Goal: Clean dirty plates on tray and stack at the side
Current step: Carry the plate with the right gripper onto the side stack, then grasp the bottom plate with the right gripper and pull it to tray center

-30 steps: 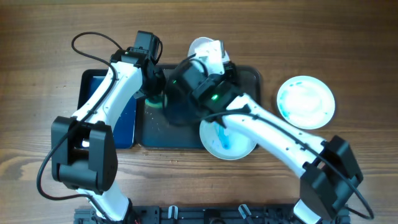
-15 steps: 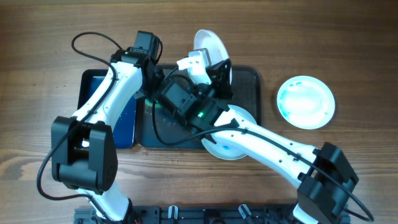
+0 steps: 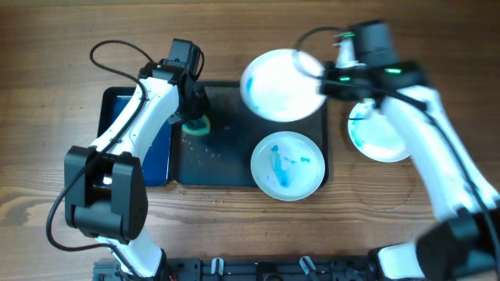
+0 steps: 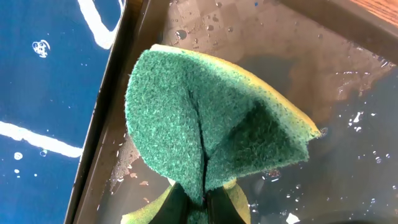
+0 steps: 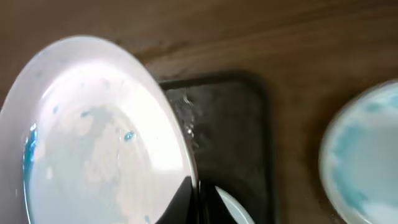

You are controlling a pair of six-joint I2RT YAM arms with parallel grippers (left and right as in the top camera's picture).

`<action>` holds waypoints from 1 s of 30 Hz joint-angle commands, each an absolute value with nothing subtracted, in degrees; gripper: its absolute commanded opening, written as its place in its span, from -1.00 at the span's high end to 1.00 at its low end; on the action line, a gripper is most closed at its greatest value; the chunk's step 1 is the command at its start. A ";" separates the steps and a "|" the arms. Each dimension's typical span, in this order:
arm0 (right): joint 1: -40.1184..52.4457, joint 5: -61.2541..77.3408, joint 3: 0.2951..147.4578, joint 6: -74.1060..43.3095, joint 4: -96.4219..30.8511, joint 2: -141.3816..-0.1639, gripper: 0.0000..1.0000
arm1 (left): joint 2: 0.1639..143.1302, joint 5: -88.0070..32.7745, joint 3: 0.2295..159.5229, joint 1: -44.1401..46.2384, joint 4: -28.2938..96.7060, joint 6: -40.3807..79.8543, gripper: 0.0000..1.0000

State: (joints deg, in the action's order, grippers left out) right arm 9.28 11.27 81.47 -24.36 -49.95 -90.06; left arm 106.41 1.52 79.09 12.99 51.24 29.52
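My right gripper (image 3: 326,76) is shut on the rim of a mostly wiped white plate (image 3: 280,86) and holds it above the tray's right part; it fills the left of the right wrist view (image 5: 93,130). A plate with blue smears (image 3: 287,165) lies on the dark tray (image 3: 226,148) at its front right. A third plate (image 3: 383,133) with a faint blue film lies on the table right of the tray. My left gripper (image 3: 193,109) is shut on a green sponge (image 4: 211,130), held above the wet tray floor at its left.
A narrow black tray with a blue bottom (image 3: 129,140) lies against the big tray's left side. The wooden table (image 3: 437,47) shows around the trays. Water drops lie on the tray floor (image 4: 348,124).
My right arm has swung from the tray's middle to the right, carrying the held plate rightward. The left arm and sponge have stayed put.
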 commanded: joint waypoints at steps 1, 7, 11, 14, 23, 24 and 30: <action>0.10 11.94 81.76 -23.29 -56.40 -80.16 0.92 | 105.34 0.84 79.68 12.58 51.11 30.30 0.92; -19.14 3.01 76.55 -20.86 -66.39 -72.60 0.91 | 105.34 0.40 79.68 12.58 51.11 30.28 0.92; -25.19 0.91 60.40 -24.49 -54.94 -73.34 0.91 | 105.34 0.43 79.68 12.58 51.03 30.30 0.92; -25.32 0.08 50.72 -26.15 -43.51 -75.55 0.91 | 105.34 0.43 79.68 12.58 51.03 30.28 0.92; -22.37 22.61 50.72 -12.78 -36.07 -80.77 -0.25 | 105.34 0.43 79.68 12.58 51.07 30.30 0.92; -20.40 24.05 51.86 -11.20 -38.06 -80.77 -0.25 | 105.34 0.43 79.68 12.58 51.07 30.30 0.92; 1.41 25.32 53.89 -14.15 -48.01 -81.08 -0.22 | 105.34 0.43 79.68 12.58 51.07 30.30 0.92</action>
